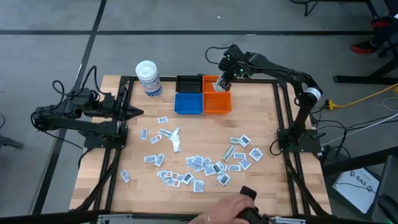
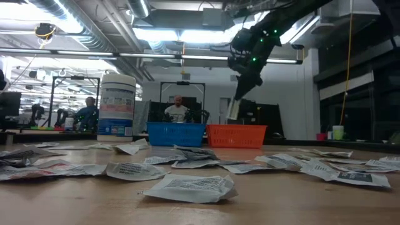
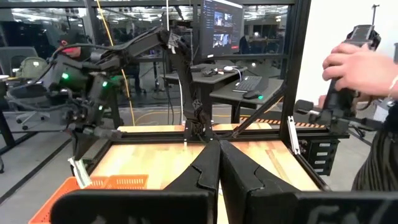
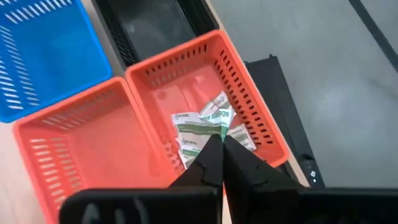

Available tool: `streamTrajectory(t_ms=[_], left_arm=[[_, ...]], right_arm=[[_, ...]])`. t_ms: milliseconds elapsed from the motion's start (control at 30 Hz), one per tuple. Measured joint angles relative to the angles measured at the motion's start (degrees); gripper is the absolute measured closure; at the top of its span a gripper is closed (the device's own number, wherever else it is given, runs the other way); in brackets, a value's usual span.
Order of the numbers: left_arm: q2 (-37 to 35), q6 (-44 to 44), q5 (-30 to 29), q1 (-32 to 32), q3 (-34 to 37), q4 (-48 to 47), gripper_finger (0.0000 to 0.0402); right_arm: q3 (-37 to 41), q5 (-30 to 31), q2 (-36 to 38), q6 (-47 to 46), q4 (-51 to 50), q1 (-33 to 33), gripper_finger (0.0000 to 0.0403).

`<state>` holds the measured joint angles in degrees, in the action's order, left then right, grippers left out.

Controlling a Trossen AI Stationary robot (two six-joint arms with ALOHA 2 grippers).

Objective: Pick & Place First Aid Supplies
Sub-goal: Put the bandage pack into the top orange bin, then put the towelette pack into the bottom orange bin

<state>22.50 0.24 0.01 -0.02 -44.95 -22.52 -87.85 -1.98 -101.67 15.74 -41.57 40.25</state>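
Right wrist view gives me the sachet (image 4: 214, 119): a white packet with green print pinched at the tips of my right hand (image 4: 219, 144), hanging over the orange bin (image 4: 93, 149), where a few packets already lie. My worry is the release: the hand sits toward the bin's far wall, so if I let go off-centre the light packet could flutter over the rim onto the frame outside. It might also cling to a finger. High view shows what the wrist cannot: dozens of supplies (image 1: 205, 165) scattered across the counter (image 1: 261, 118), the blue bin (image 1: 188, 104) alongside, and my left hand (image 1: 138, 112) parked at the left edge, pressed together on nothing. A person's hand (image 1: 227, 210) rests at the near edge.
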Motion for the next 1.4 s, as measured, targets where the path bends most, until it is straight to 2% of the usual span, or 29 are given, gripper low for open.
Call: streamTrajectory(t_ms=[500,767,1167,1400], left_arm=[[0.0,0.0,0.0,0.0,0.0,0.0,0.0397],[0.0,0.0,0.0,0.0,0.0,0.0,0.0398],[0.0,0.0,0.0,0.0,0.0,0.0,0.0398],[0.0,0.0,0.0,0.0,0.0,0.0,0.0398]], right_arm=[[0.0,-0.2,-5.8,3.8,-0.3,2.2,0.0392],[0.0,-0.2,-6.0,2.7,-0.3,2.4,0.0359],[0.0,-0.2,-6.0,2.3,-0.3,2.4,0.0276],[0.0,-0.5,-4.9,-6.4,-0.4,2.4,0.0264]])
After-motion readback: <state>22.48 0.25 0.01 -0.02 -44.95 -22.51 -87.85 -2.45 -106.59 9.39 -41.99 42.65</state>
